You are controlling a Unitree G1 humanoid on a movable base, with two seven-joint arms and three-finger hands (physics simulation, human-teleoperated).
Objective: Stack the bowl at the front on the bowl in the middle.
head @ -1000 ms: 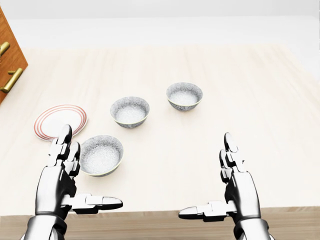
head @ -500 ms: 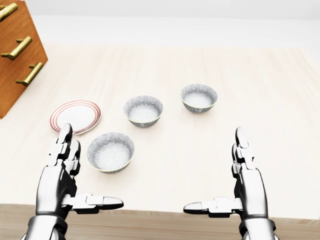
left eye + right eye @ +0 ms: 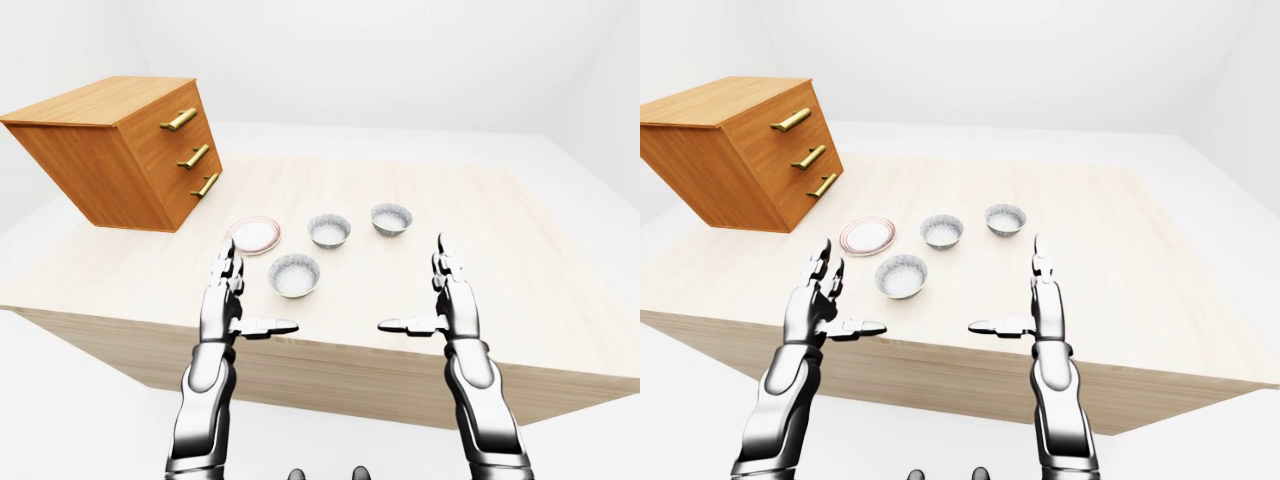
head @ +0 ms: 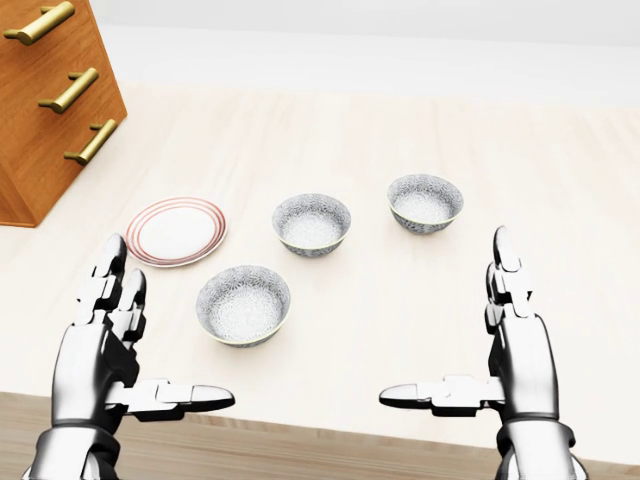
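Three speckled grey bowls stand on the pale wooden table (image 4: pixel 420 130). The nearest bowl (image 4: pixel 243 304) is lowest in the head view, the middle bowl (image 4: pixel 312 223) lies up and to its right, and the third bowl (image 4: pixel 425 203) is farther right. My left hand (image 4: pixel 150 330) hovers open just left of the nearest bowl, fingers straight, thumb pointing right. Over the table's near edge at lower right, my right hand (image 4: pixel 470 320) is open too, holding nothing.
A white plate with red rings (image 4: pixel 177 231) lies left of the middle bowl. A wooden drawer chest with brass handles (image 4: pixel 45 100) stands at the table's upper left. The table's near edge (image 4: pixel 300 425) runs just under both hands.
The whole picture has shifted right as the camera moved: the chest came further into view. Both hands stay open in the same pose.
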